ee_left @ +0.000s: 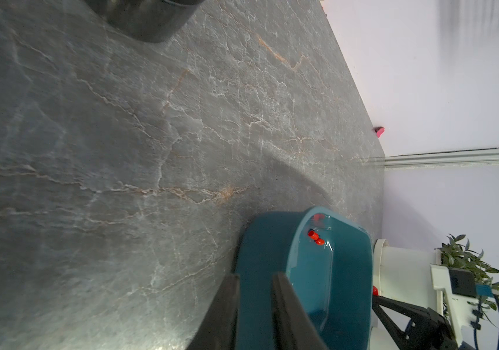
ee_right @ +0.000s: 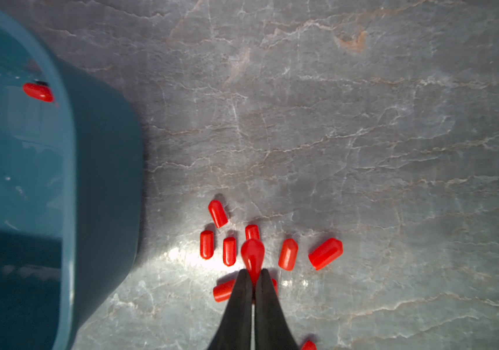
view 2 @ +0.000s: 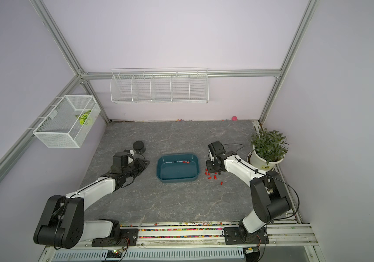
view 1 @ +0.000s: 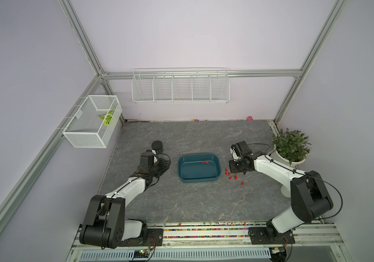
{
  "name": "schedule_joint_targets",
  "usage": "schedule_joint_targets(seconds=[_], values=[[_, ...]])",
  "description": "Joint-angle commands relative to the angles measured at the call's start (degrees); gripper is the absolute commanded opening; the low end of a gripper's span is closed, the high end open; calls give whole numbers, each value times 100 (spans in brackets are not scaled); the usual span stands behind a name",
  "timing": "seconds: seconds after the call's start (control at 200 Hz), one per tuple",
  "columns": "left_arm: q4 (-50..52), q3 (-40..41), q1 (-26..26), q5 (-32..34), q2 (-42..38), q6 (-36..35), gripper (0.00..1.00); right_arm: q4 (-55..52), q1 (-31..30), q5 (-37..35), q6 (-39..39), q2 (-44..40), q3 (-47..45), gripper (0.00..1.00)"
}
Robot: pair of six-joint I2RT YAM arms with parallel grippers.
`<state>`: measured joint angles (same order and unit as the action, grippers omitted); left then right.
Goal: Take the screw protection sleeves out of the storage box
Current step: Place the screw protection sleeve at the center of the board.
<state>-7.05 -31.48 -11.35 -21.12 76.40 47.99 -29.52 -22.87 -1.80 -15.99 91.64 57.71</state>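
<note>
The grey, marble-patterned stone-look worktop [view 1: 181, 199] carries a shallow dark teal plastic storage box [view 1: 198, 180] near its middle. Just beside the box, on its right side, a loose group of tiny bright red plastic screw protection sleeves [view 1: 229, 174] lies on the bare surface. A small black cylindrical cup [view 1: 157, 146] stands well apart on the left side. A small pink thing [view 1: 249, 118] lies at the far edge, against the wall.

The storage box [ee_right: 103, 151] runs off the edge; the right tool [ee_right: 253, 274] half-hides a sleeve [ee_right: 222, 291].
</note>
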Motion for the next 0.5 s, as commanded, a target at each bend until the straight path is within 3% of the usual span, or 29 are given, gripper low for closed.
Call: schedule_joint_targets(seconds=[0.0, 0.495], values=[[-78, -2, 14, -85, 41, 27, 26, -32, 37, -13, 35, 172, 177, 8], [-87, 19, 16, -76, 15, 27, 26, -106, 125, 40, 33, 812, 454, 9]])
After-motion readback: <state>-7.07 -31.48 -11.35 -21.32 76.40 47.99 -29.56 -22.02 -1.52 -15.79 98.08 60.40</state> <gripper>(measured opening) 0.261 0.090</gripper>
